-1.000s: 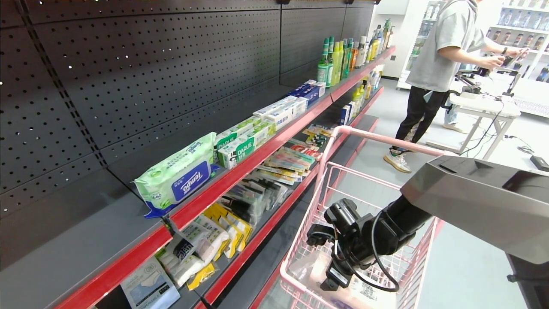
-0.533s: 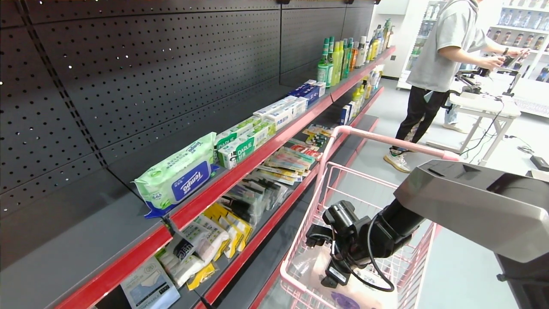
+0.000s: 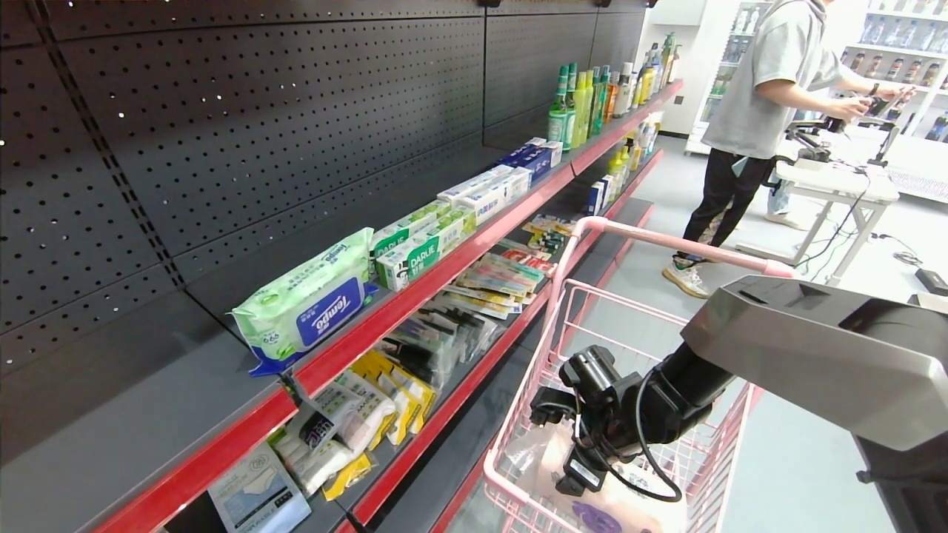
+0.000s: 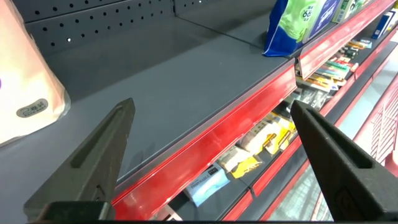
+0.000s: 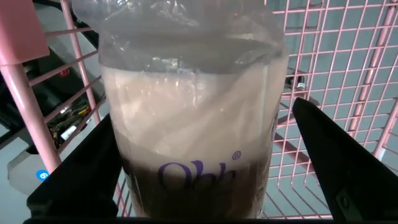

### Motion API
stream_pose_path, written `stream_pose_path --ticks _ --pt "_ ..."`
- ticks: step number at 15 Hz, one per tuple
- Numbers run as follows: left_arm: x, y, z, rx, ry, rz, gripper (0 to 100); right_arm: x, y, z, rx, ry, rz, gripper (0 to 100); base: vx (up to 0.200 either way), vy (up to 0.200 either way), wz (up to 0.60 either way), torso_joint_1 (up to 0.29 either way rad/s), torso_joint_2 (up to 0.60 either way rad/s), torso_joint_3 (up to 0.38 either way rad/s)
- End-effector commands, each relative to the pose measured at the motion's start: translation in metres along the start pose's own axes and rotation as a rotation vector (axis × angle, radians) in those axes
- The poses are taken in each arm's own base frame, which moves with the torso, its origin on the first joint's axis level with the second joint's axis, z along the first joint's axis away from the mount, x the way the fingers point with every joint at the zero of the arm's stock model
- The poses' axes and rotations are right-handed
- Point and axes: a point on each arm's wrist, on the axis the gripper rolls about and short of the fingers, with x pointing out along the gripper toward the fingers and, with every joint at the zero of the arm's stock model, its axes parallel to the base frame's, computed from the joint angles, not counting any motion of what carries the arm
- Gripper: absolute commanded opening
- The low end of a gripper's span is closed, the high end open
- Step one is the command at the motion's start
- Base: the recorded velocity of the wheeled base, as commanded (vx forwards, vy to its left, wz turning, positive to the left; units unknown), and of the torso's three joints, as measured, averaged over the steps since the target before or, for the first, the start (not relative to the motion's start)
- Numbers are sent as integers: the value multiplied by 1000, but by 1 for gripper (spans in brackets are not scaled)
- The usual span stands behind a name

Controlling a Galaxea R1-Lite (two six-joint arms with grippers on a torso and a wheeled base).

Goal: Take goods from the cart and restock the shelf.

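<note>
In the right wrist view, my right gripper (image 5: pixel 199 162) is open inside the pink cart (image 3: pixel 637 237), one finger on each side of a clear-wrapped pack of pale paper rolls (image 5: pixel 193 118). The head view has that gripper (image 3: pixel 570 485) low in the cart's near corner, against the pack (image 3: pixel 544 459). Above the bare grey top shelf (image 4: pixel 186 81) my left gripper (image 4: pixel 211 124) hangs open with nothing between its fingers. A pale pink pack (image 4: pixel 25 81) stands on that shelf just beside it.
A green and blue wipes pack (image 3: pixel 307 300) lies on the top shelf (image 3: pixel 148 422), then toothpaste boxes (image 3: pixel 426 240) and bottles (image 3: pixel 585 100) farther along. Small packets (image 3: pixel 355 414) crowd the lower shelf. The cart's mesh walls (image 5: pixel 336 68) close in around the right gripper.
My right arm shifted a little left in the cart during the first half second, and more of the pack with its purple print came into sight. Since then it has hardly moved.
</note>
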Motion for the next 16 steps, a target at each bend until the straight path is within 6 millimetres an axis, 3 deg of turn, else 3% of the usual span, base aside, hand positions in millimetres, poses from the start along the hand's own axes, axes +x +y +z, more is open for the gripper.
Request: stream_pose_path --ticks 1,12,13,16 --pt "0 0 0 0 1 0 100 0 0 0 -1 0 -2 100 0 0 0 -110 261 139" --pt "0 0 0 0 1 0 100 3 0 4 -27 -5 -9 100 0 0 0 -7 20 11" --pt "0 0 0 0 1 0 100 3 0 3 -27 -2 -7 0 0 0 0 0 0 0" --pt "0 0 0 0 1 0 100 4 0 3 -27 -2 -7 0 0 0 0 0 0 0"
